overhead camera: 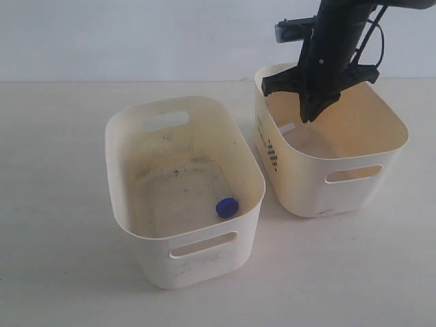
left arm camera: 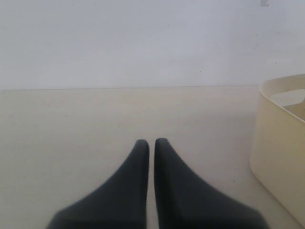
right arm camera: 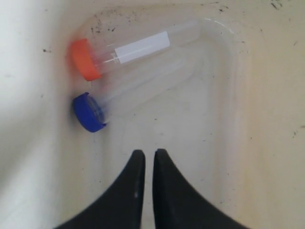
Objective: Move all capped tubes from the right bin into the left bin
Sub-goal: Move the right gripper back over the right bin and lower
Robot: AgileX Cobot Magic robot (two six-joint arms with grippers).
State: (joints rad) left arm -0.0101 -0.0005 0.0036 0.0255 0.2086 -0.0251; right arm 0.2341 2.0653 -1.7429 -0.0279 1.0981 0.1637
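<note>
Three capped tubes show in all. Two lie side by side on the floor of the right bin (overhead camera: 327,180), touching or nearly so. One is the orange-capped tube (right arm camera: 128,50), which carries a white label. The other is a blue-capped tube (right arm camera: 119,95), clear and unlabelled. Both caps sit against the rounded foot of one bin wall, and the clear bodies point away from it at a slant. The third tube (overhead camera: 227,207) is in the left bin (overhead camera: 187,255). Only its blue cap is plain to see, on the speckled floor close to the near wall and towards the side facing the other bin.

The right gripper (right arm camera: 145,153) hangs over the right bin's floor, just beside the blue-capped tube but not touching it. Its two black fingers are drawn almost together with a thin slit between them, and they hold nothing. In the exterior view it reaches down from above into the right bin's mouth.

There are two bins, standing near each other on the pale table (overhead camera: 61,272). The right one has a column of dark dashes (overhead camera: 272,153) on the side facing the left one.

The left gripper (left arm camera: 148,142) is well above bare tabletop, pointing nearly level, its fingers likewise nearly together and empty. A corner of a cream bin (left arm camera: 281,143) stands off to one side of it; which of the two bins cannot be told.
</note>
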